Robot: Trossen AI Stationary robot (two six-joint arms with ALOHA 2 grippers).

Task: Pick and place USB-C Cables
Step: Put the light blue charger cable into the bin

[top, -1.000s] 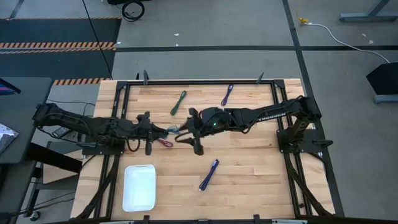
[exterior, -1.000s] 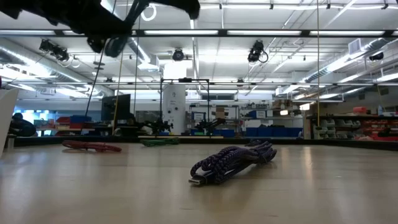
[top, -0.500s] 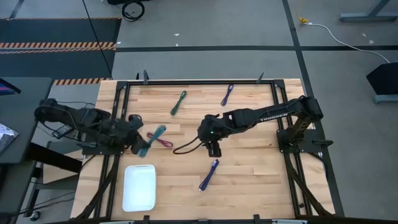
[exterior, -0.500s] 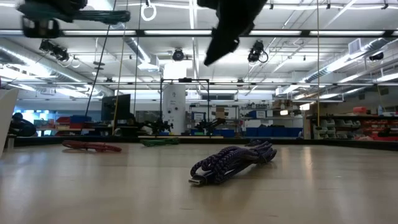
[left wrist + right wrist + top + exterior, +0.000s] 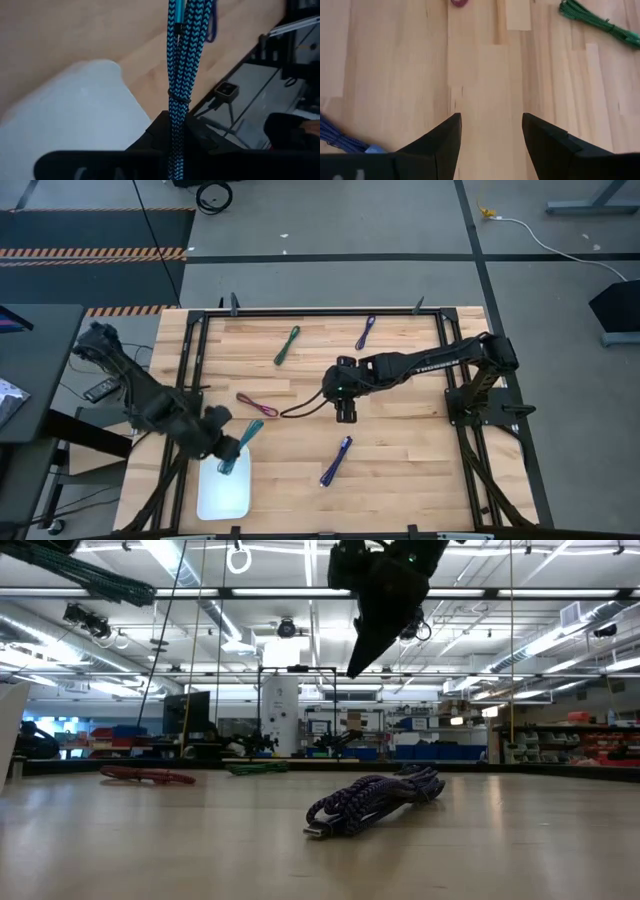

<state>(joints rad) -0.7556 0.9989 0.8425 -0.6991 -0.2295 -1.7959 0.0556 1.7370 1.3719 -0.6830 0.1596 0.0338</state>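
Left gripper [image 5: 232,452] is pinching the teal USB-C cable [image 5: 181,60] over the white tray's [image 5: 210,496] far edge, while right gripper [image 5: 345,414] is hovering spread mid-table.

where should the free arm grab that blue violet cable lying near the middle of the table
Take the blue-violet cable across its middle, coming straight down from above. It lies flat as a slim diagonal strip, so set the fingers across its narrow width. The right end effector, open, hangs nearby; the left end effector holds the teal cable.

arms: dark, jointed | right arm [image 5: 430,362]: white lettering | claw fingers [image 5: 546,144]: black
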